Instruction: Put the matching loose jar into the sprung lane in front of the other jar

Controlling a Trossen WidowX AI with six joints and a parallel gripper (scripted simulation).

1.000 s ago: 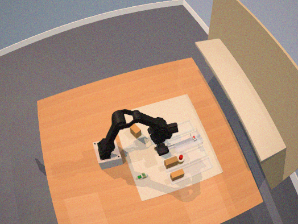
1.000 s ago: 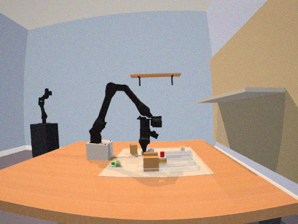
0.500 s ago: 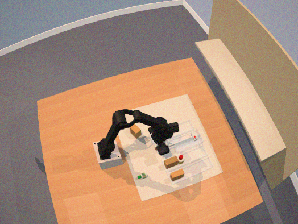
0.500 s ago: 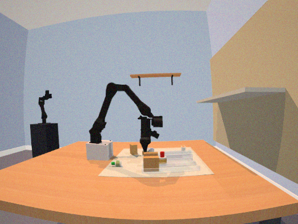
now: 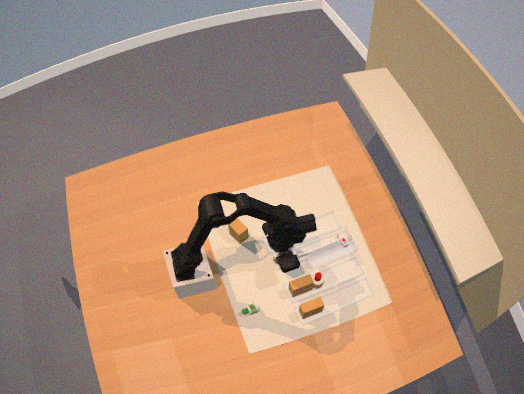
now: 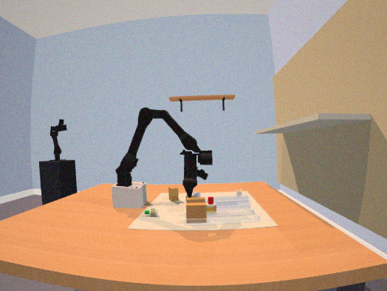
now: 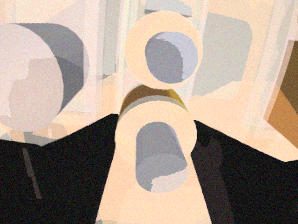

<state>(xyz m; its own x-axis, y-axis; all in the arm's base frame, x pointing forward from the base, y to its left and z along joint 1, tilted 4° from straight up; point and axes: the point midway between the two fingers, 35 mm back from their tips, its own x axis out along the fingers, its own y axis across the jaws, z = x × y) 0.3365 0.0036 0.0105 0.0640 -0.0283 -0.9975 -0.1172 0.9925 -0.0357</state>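
Observation:
My gripper (image 5: 287, 263) (image 6: 189, 196) (image 7: 153, 124) is shut on a jar (image 7: 161, 145) with a grey lid and cream shoulder; an amber band shows at its far side in the wrist view. The jar is upright, at the front of the sprung lane (image 5: 320, 248) (image 7: 121, 30). Just beyond it a second jar (image 7: 165, 47), with a similar cream shoulder and grey-blue lid, stands in the lane. The held jar looks larger, so nearer the camera. Whether the two touch, and whether the held jar's base meets the lane floor, is hidden. The arm hides both in the top view.
A wide pale-lidded jar (image 7: 30, 75) stands left of the lane. A red-capped jar (image 5: 318, 277) (image 6: 210, 201) stands in another lane beside a brown box (image 5: 301, 285). Other brown boxes (image 5: 311, 307) (image 5: 238, 231) stand on the mat. A green-capped jar (image 5: 250, 309) (image 6: 151, 212) lies on its side.

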